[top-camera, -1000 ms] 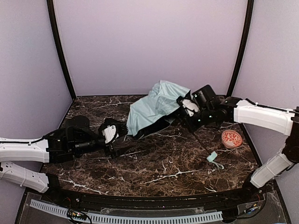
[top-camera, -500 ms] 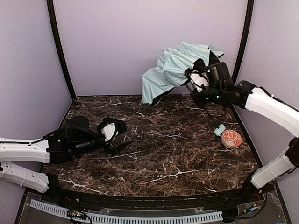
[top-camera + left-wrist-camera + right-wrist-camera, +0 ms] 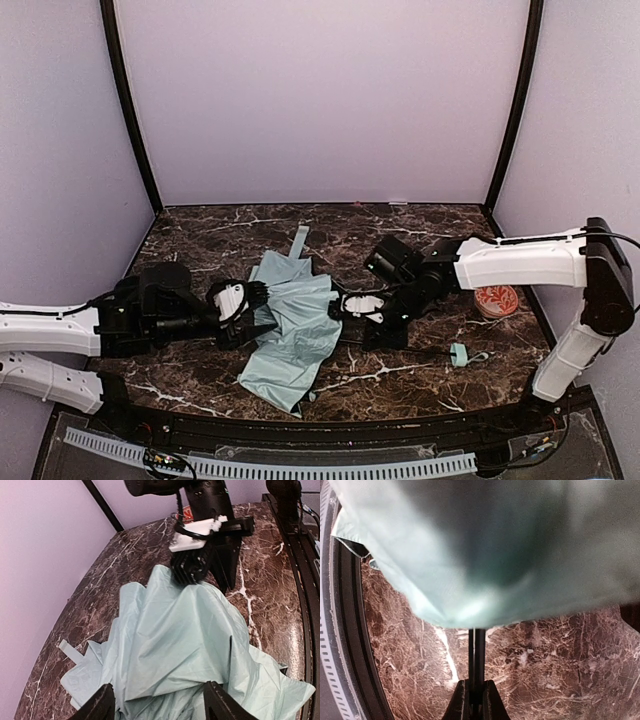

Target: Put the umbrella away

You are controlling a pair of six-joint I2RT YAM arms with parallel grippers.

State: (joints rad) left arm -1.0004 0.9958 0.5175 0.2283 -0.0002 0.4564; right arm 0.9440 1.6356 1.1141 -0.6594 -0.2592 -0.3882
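Note:
The umbrella lies collapsed on the marble table, with pale mint fabric spread at the centre and a strap tab pointing to the back. Its thin black shaft runs right to the small mint handle. My right gripper is shut on the shaft just behind the fabric, as the right wrist view shows. My left gripper is open at the fabric's left edge. In the left wrist view its fingers stand wide apart with the fabric bunched between them.
A small red patterned dish sits at the right of the table, beyond the handle. Purple walls with black corner posts close in the back and sides. A black rail runs along the near edge.
My right arm has swung the umbrella down from high at the back right to the table's centre, laying the fabric in front of my left gripper. The left arm has barely moved.

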